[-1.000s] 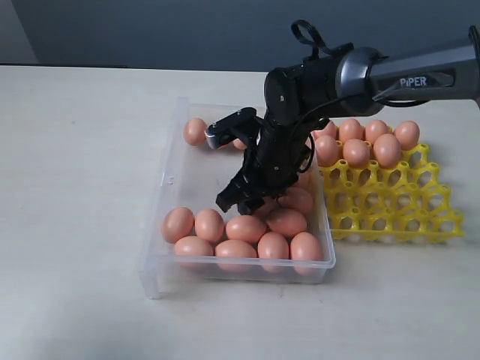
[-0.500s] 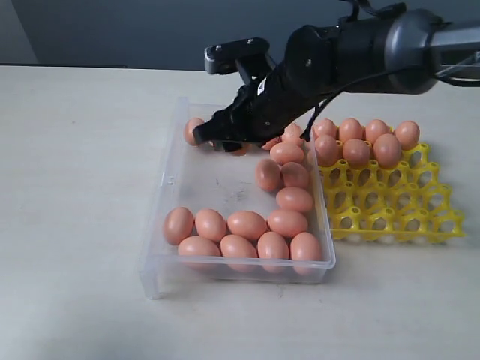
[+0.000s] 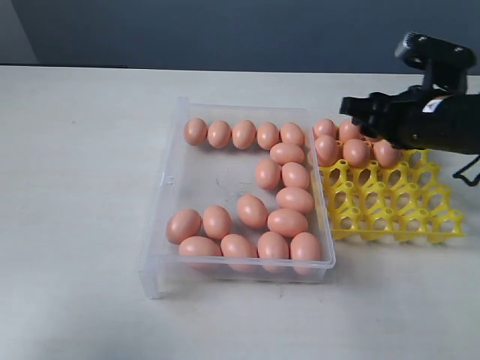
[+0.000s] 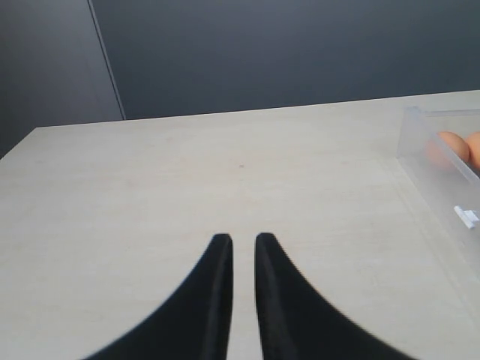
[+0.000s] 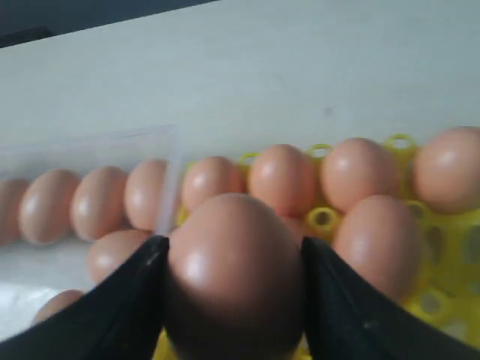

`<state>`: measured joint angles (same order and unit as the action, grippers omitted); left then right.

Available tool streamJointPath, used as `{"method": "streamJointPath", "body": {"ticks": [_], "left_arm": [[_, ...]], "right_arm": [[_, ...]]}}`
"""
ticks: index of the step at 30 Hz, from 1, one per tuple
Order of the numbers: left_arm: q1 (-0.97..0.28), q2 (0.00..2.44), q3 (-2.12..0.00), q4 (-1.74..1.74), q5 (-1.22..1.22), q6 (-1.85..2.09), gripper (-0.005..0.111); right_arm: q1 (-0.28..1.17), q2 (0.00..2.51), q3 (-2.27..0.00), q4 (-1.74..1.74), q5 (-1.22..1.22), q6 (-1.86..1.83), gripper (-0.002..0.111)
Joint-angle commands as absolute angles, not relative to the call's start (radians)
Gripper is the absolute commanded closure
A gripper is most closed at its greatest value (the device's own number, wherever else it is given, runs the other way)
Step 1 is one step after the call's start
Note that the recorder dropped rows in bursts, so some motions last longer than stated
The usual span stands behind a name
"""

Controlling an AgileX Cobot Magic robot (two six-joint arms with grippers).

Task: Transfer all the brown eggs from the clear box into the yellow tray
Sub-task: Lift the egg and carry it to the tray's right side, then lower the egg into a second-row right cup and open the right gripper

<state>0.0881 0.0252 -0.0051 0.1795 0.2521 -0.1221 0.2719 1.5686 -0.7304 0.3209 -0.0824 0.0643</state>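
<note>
The clear box (image 3: 168,180) holds several brown eggs (image 3: 252,210), in a row along its far wall and a cluster at its near end. Just right of it, the yellow tray (image 3: 390,211) carries more eggs (image 3: 356,152) in its far cups. My right gripper (image 3: 365,120) hovers over the tray's far left part. In the right wrist view this gripper (image 5: 234,247) is shut on one brown egg (image 5: 234,270), above the filled cups. My left gripper (image 4: 242,240) is over bare table, its fingers nearly touching with nothing between them. One corner of the box (image 4: 442,161) shows beside it.
The light table (image 3: 75,187) spreads to the left of the box and in front of it. The near rows of tray cups (image 3: 397,221) hold nothing. A dark wall (image 3: 225,30) runs behind the table.
My right arm has lifted out of the box and swung right, over the yellow tray, with an egg in its grip. The eggs at the near end of the box have shifted slightly.
</note>
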Motion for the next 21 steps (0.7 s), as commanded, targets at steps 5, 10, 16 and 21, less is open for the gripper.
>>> {"method": "streamJointPath", "body": {"ticks": [5,10,16,21], "left_arm": [[0.088,0.026,0.000,0.177,0.240,-0.123,0.095],[0.088,0.026,0.000,0.177,0.240,-0.123,0.095],[0.088,0.026,0.000,0.177,0.240,-0.123,0.095],[0.088,0.026,0.000,0.177,0.240,-0.123,0.095]], "right_arm": [[0.093,1.563,-0.693,0.316,-0.137,0.027,0.109],[0.032,1.581,-0.693,0.317,-0.154,0.027,0.109],[0.030,1.701,-0.693,0.295,-0.215,0.027,0.109],[0.030,1.741,-0.693,0.295,-0.246,0.027,0.109]]}}
